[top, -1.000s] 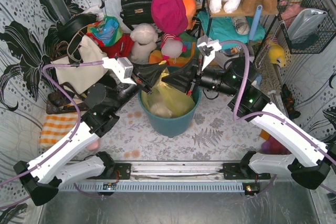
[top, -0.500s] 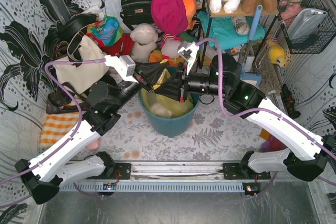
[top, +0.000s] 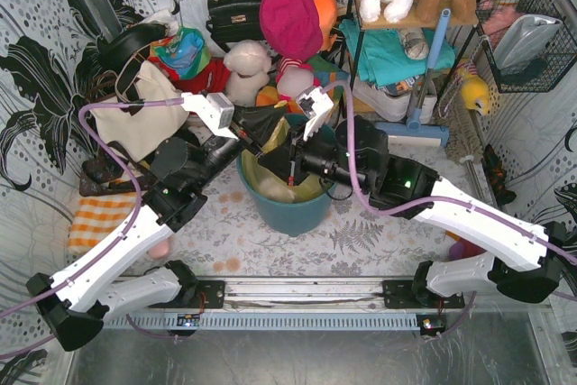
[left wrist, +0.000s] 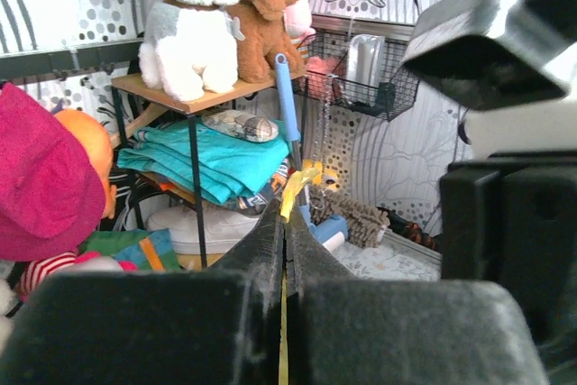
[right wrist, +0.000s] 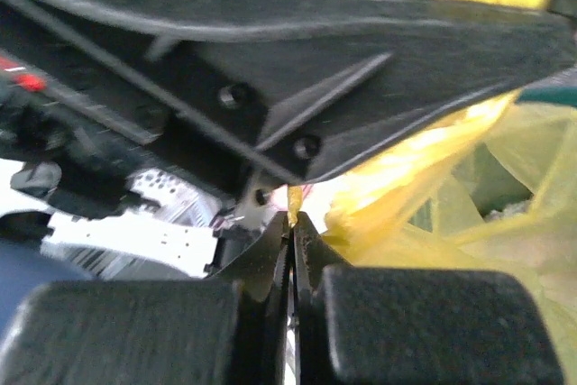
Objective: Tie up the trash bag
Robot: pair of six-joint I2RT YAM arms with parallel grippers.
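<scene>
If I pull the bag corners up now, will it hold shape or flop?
Probably flops: the bag is thin, crumpled film sagging in the bin. Likely light, being see-through. It might slip: only a sliver pokes past the shut left end effector.

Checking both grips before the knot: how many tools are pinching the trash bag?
2. The left tool is shut on a strip of the thin translucent yellow-green plastic trash bag; the right tool is shut on another strip. Both are above the round teal bin.

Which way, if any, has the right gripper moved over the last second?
Yes: the right gripper has shifted slightly left and down, staying over the teal bin.
</scene>
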